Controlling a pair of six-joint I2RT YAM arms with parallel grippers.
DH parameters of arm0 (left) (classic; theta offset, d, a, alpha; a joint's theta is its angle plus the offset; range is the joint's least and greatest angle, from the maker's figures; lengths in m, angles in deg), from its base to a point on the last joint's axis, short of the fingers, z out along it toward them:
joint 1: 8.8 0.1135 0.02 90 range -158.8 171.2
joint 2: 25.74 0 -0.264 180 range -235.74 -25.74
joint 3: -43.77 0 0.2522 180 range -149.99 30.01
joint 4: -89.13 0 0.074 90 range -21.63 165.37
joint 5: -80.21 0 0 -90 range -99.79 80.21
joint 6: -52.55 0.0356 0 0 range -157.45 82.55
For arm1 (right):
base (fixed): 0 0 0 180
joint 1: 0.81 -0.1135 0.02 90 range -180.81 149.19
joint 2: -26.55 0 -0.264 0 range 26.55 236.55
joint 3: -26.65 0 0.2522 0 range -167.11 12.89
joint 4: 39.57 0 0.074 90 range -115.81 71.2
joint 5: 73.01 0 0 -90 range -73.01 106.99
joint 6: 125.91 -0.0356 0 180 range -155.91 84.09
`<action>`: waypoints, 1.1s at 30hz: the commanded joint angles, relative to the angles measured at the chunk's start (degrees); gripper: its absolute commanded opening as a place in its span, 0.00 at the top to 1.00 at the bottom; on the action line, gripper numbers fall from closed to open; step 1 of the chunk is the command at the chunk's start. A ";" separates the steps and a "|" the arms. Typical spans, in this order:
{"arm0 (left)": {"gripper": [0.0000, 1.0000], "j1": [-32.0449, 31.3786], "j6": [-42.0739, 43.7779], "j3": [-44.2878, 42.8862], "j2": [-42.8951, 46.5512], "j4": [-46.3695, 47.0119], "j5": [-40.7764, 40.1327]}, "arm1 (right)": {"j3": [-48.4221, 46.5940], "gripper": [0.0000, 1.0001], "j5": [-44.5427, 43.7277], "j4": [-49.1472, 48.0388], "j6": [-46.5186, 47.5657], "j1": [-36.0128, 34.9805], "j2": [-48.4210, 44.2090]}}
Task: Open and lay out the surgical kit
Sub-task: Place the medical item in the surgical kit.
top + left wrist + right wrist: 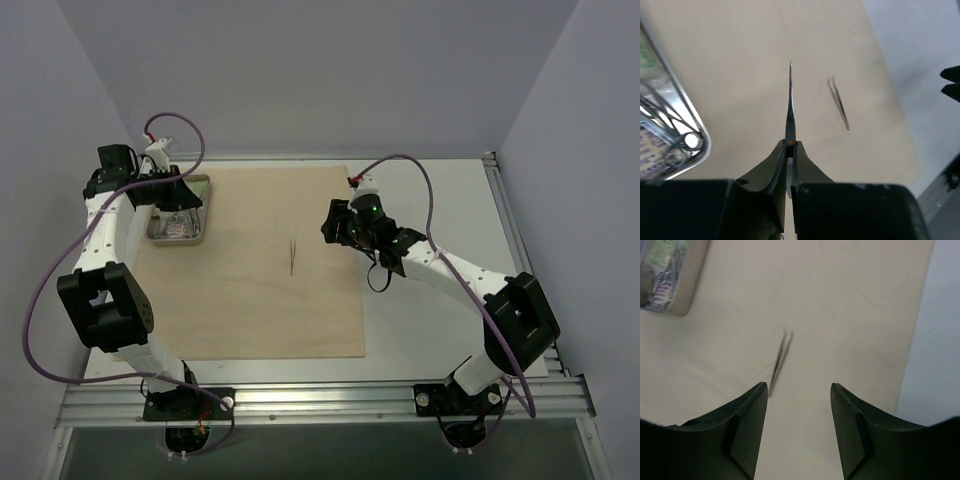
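1. Your cloth wrap (pixel 250 270) lies fully unfolded and flat on the table (pixel 430 200), so the opening part looks done; you are in the laying-out step.
2. The steel tray (pixel 199 235) sits at the far left corner of the cloth. In the left wrist view it holds ringed scissor-like instruments (pixel 670 135) and a green-and-white packet (pixel 647 55), so most of the kit is not yet set out.
3. One pair of tweezers (pixel 292 256) lies alone near the middle of the cloth, well apart from the tray.
4. Your left gripper (pixel 790 150) is pinched tight on a second pair of tweezers (pixel 790 110), tip pointing away from the fingers and held clear above the cloth just beside the tray.
5. Your right gripper (pixel 797 405) stands about half open and holds nothing; it hovers over the cloth near the laid tweezers, toward the right edge.
6. Next, judge that the held tweezers should go down beside the first pair, parallel and not touching. Lower them flat before you release, since a thin tip may catch or bounce.
7. Keep the right arm clear of that spot.
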 commanded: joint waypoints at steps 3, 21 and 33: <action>0.98 -2.61 -4.30 9.14 8.32 6.25 10.50 | -2.78 0.50 -2.98 -4.64 -4.01 -6.41 -4.04; 0.98 -18.35 -15.30 19.97 18.45 15.85 -9.09 | -9.64 0.51 -0.26 -27.23 -20.10 -15.73 10.19; 0.98 -19.32 -15.38 19.79 16.69 16.65 -9.97 | -12.89 0.54 4.13 -31.71 -24.13 -14.33 15.20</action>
